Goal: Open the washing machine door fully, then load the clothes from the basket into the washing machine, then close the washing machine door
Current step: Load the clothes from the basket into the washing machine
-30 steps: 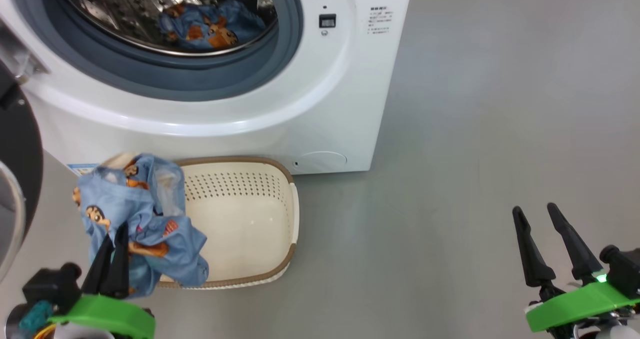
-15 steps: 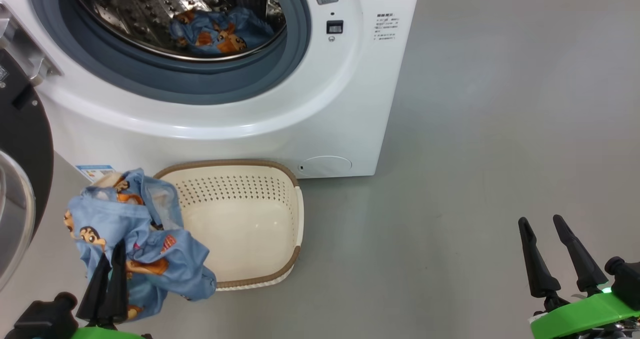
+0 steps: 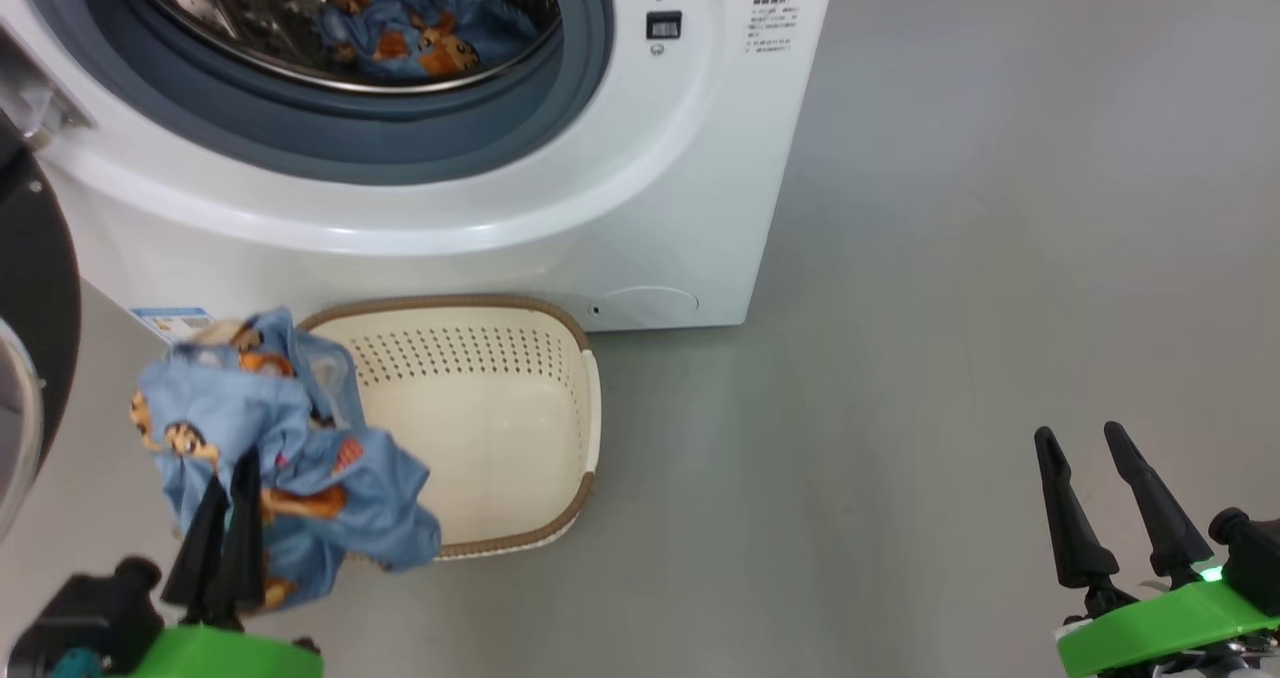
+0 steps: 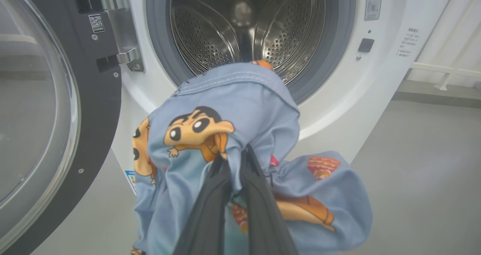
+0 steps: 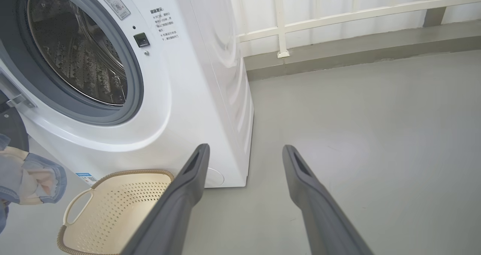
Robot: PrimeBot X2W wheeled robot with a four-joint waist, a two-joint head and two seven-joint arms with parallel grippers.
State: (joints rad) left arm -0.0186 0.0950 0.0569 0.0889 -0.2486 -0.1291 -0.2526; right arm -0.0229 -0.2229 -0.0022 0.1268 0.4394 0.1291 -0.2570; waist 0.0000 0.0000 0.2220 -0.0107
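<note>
My left gripper [image 3: 230, 466] is shut on a light-blue garment [image 3: 280, 448] printed with cartoon figures; it hangs above the left end of the cream basket [image 3: 560, 358]. In the left wrist view the same garment [image 4: 233, 116] drapes over my left gripper [image 4: 233, 153], in front of the washing machine [image 4: 338, 97] and its steel drum [image 4: 210, 33]. Another blue garment [image 3: 420, 33] lies inside the drum. The washing machine door [image 3: 30, 298] stands swung open at the far left, and its glass [image 4: 34, 108] bulges. My right gripper [image 3: 1078, 436] is open over bare floor, far right of the basket.
The basket [image 5: 112, 213] sits on the grey floor against the washer's front [image 3: 640, 188]. A white railing [image 5: 338, 18] and low kerb run behind the machine to the right. Wide grey floor [image 3: 1000, 258] lies to the right.
The head view shifted a little. The held garment stays in my shut left gripper, at about the same place by the basket. The right gripper has not moved.
</note>
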